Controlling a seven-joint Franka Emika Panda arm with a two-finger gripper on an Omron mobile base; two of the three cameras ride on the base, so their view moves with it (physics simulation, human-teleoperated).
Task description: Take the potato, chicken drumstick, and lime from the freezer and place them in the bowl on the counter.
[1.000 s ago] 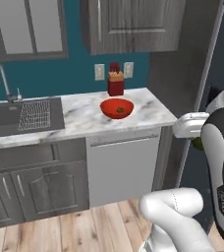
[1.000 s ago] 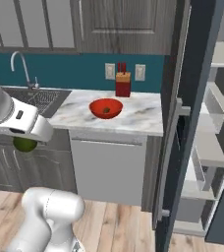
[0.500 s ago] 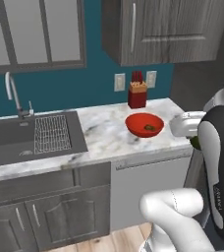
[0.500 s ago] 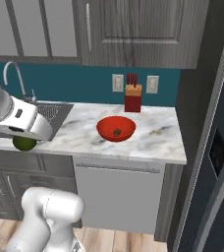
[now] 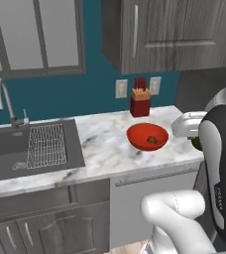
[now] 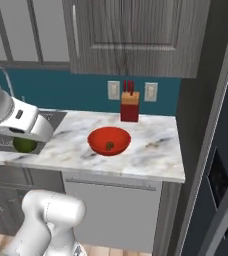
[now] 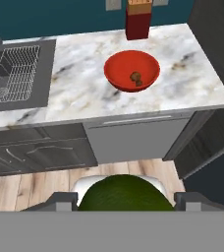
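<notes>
Clamped around the lime (image 7: 125, 193), the claw (image 7: 126, 201) hangs in front of the cabinets, short of the tabletop (image 7: 79, 88), with its fingers (image 7: 188, 199) at either side of the green ball. From the right base camera the lime (image 6: 25, 145) peeks out under the white hand. On the tabletop sits the red bowl (image 7: 131, 70) with a small brown piece (image 7: 135, 77) inside. Behind the bowl stands a red knife block (image 7: 137, 20), and off to one side lies the sink (image 7: 16, 74).

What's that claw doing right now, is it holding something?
Gripper: closed on the lime, carried in front of the counter.
</notes>
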